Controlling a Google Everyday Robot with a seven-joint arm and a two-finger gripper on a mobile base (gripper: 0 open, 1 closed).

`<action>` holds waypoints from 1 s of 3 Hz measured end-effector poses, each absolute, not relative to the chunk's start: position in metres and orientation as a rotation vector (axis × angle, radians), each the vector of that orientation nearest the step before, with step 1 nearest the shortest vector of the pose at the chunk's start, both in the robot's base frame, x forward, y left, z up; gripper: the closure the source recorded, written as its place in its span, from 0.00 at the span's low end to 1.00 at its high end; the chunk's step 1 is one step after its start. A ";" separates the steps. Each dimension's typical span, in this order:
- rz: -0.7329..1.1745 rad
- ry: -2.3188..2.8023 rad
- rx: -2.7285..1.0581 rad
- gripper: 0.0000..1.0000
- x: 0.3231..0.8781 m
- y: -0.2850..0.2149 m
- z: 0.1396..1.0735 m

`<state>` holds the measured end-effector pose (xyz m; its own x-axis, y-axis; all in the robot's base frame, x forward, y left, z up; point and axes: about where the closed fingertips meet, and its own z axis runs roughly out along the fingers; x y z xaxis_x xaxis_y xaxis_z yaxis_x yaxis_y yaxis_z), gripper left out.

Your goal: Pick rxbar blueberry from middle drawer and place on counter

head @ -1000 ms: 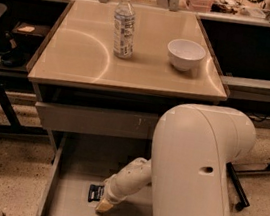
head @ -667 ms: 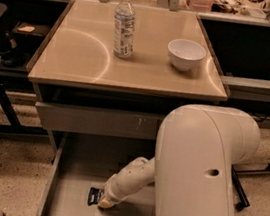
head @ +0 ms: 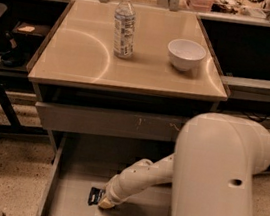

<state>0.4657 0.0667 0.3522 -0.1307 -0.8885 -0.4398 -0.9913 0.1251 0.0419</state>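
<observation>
The rxbar blueberry (head: 94,195), a small dark wrapper with white print, lies flat on the grey floor of the pulled-out middle drawer (head: 78,167), left of the drawer's centre (the gripper (head: 106,203) sits at its right end). The glossy beige counter (head: 145,71) lies above the drawer.

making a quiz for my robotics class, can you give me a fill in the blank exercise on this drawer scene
1. The gripper is down inside the middle drawer, right next to the dark-wrapped ___.
2. On the counter stand a water bottle and a white ___.
3. The middle drawer is pulled ___.
Missing words: rxbar blueberry; bowl; open.
</observation>
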 end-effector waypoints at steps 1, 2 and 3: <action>0.614 2.102 -1.714 1.00 0.480 0.079 0.381; 0.731 2.068 -1.620 1.00 0.501 0.066 0.435; 0.756 2.080 -1.633 1.00 0.507 0.042 0.472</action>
